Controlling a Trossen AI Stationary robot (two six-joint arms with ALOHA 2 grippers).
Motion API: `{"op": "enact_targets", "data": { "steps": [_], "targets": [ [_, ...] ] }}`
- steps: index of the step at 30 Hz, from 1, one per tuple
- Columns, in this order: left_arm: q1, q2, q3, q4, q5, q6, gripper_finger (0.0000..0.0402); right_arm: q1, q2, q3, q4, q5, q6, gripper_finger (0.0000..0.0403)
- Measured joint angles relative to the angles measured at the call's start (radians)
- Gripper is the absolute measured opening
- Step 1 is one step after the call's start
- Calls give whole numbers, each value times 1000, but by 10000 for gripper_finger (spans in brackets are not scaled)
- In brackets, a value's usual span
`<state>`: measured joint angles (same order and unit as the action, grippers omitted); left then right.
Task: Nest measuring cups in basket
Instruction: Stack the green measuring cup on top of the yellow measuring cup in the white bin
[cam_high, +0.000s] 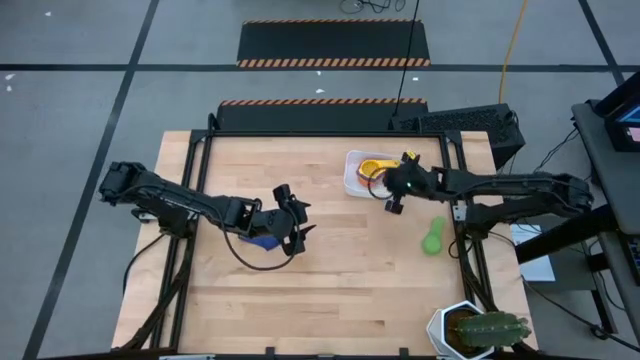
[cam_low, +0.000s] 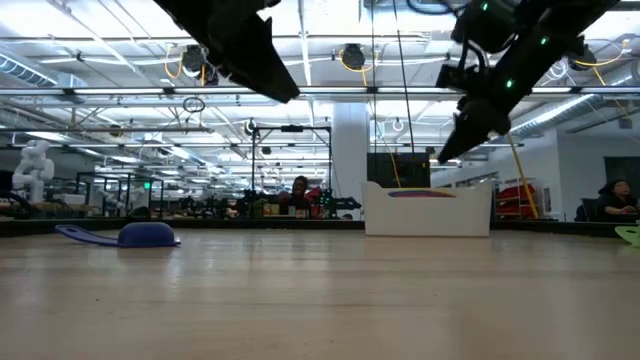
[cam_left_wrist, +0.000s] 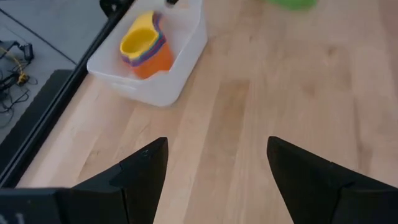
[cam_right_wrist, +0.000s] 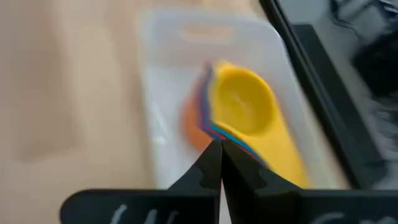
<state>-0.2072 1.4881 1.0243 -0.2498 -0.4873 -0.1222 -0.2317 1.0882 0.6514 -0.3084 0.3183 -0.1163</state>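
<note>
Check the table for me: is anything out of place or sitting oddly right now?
Two cups lie loose outside the basket: a green cup on the wood below the right gripper, and a blue cup upside down under the left gripper. The nested stack in the basket leans sideways.

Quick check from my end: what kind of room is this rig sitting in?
Most likely a large robotics lab or industrial workshop. The low view shows an open hall with exposed ceiling trusses and a white humanoid robot. The high view shows hazard-striped floor plates behind the wooden table.
</note>
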Motion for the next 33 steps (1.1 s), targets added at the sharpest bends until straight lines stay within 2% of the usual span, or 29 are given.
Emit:
{"op": "enact_targets", "data": {
  "steps": [6, 13, 20, 25, 33],
  "targets": [
    [18, 49, 0, 59, 24, 35, 273, 149, 3, 103, -196, -62, 273, 0],
    [20, 57, 0, 42, 42, 24, 273, 295, 92, 271, -583, -83, 516, 0],
    [-14, 57, 0, 44, 43, -9, 273, 351, 204, 318, -905, -282, 753, 0],
    [-24, 57, 0, 55, 42, -11, 273, 352, 292, 318, -1087, -339, 803, 0],
    [-24, 57, 0, 68, 42, 5, 273, 351, 375, 318, -1091, -356, 769, 0]
  ]
}}
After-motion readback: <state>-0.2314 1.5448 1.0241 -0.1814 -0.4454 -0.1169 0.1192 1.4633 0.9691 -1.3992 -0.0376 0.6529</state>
